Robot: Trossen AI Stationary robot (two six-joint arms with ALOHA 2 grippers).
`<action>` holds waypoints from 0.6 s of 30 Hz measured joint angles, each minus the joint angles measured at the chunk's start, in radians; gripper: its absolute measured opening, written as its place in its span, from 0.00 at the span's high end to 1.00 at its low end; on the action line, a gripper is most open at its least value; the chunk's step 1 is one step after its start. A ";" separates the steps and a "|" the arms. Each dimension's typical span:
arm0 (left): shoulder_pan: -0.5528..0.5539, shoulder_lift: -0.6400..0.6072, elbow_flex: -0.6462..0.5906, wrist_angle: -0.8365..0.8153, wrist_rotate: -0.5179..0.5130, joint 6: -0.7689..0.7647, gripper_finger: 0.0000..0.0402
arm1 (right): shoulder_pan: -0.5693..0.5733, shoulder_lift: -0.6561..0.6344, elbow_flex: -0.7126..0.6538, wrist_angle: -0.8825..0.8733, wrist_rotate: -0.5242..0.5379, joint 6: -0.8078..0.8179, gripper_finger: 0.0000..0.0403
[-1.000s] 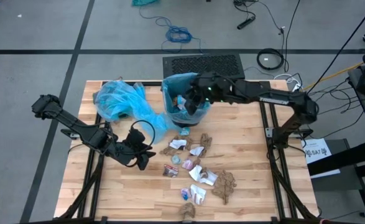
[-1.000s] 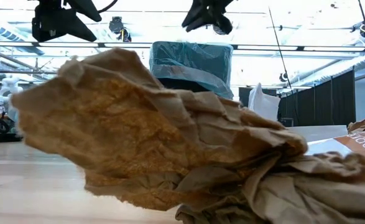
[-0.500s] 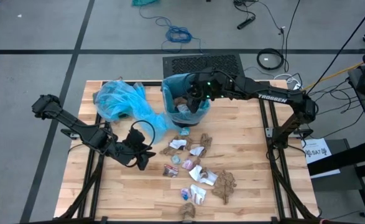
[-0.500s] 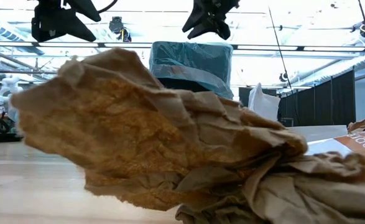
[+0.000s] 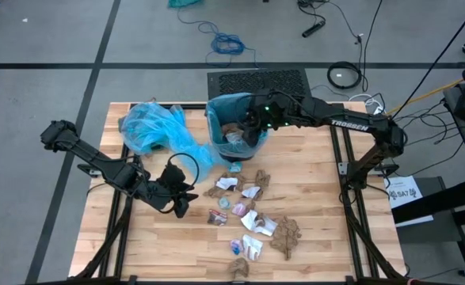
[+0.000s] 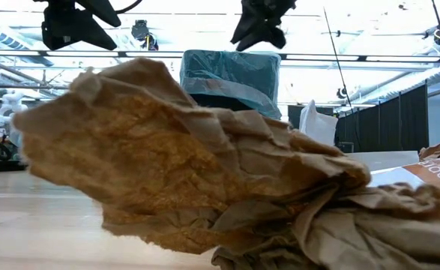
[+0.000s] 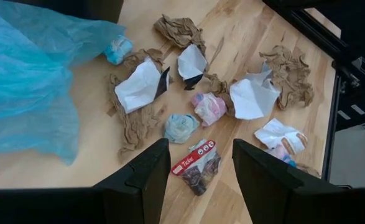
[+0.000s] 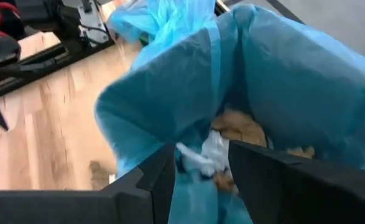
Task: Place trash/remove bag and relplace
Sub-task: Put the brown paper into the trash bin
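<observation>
Blue plastic lines the bin, which stands upright near the middle of the tabletop's far edge with its mouth facing up. Inside it lie brown and white paper wads. The right gripper hangs just over the bin's mouth; in the right wrist view its fingers stand apart with nothing clamped between them, a white scrap lying in the bin below the gap.

A loose blue bag sprawls flat toward the far left corner of the wooden table, its long axis running diagonally from that corner toward the front of the bin, one end touching the bin.

The trash is scattered across the middle of the tabletop, from just in front of the bin down to the near edge: crumpled brown paper, white scraps, a few pale blue and pink bits and a small red-labelled packet. One big brown wad sits at the near edge.

The left gripper hovers left of the scattered pieces, its fingers partly open and holding nothing, pointed at the trash.
</observation>
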 joint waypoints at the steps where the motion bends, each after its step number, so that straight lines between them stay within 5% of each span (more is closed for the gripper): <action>1: 0.000 0.000 0.000 0.000 0.000 0.000 0.56 | 0.005 -0.015 0.000 -0.017 0.001 0.013 0.65; 9: 0.000 0.000 0.000 0.000 -0.001 0.000 0.56 | 0.145 -0.163 0.001 -0.224 0.028 0.356 0.65; 18: 0.000 0.000 0.000 0.025 -0.004 -0.002 0.56 | 0.534 -0.156 0.001 -0.566 0.204 0.977 0.65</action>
